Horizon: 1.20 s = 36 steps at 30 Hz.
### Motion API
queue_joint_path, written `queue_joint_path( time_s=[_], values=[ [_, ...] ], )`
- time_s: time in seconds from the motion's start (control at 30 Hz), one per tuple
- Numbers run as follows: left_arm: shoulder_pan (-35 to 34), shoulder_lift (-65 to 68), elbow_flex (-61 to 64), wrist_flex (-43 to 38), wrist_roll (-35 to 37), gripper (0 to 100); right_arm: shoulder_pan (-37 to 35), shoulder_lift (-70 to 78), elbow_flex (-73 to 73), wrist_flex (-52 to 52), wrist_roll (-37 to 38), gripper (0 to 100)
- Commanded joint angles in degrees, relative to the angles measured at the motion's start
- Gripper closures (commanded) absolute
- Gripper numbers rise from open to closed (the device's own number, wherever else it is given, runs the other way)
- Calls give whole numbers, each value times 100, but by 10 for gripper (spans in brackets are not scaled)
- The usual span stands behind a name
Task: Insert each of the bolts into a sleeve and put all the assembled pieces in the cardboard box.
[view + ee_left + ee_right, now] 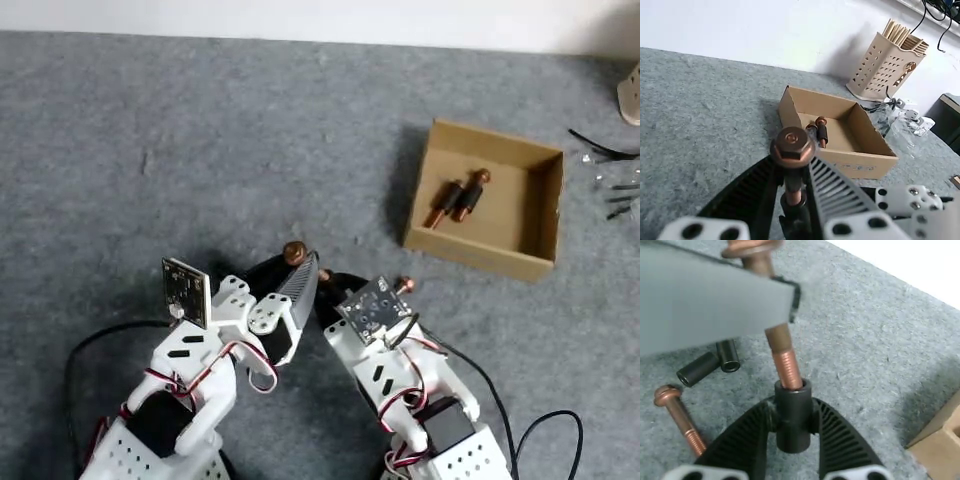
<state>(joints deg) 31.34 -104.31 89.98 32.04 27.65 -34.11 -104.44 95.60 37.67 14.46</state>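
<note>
My left gripper (792, 167) is shut on a copper bolt (792, 146), head up and thread pointing down; from above the bolt head (294, 252) shows at that gripper's tip. My right gripper (792, 407) is shut on an upright black sleeve (791, 432). The bolt's threaded end (787, 367) sits in the sleeve's mouth. The cardboard box (545, 215) stands to the right with two assembled pieces (458, 203) inside. A loose bolt (680, 417) and two loose sleeves (715, 362) lie on the grey mat beside the right gripper.
A perforated beige pen holder (885, 65) stands behind the box (790, 107). Black cables and small parts (610, 170) lie at the right edge. Another loose bolt head (405, 285) shows beside the right arm's camera board. Open grey mat stretches left and back.
</note>
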Motion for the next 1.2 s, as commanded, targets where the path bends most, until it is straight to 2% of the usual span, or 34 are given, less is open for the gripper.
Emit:
queue_joint_path(
  time_s=[0.0,0.43,0.57,0.8,1.17],
  values=[
    [101,57,-84,26,18,994,92,-84,690,-233,44,993],
    [163,2589,-980,18,53,994,92,-84,690,-233,44,993],
    [470,2888,-963,-97,53,994,92,-84,690,-233,44,993],
    [629,3266,-787,-431,53,994,259,-84,690,-251,44,993],
    [637,3459,-804,-431,44,994,259,-84,664,-251,44,993]
  ],
)
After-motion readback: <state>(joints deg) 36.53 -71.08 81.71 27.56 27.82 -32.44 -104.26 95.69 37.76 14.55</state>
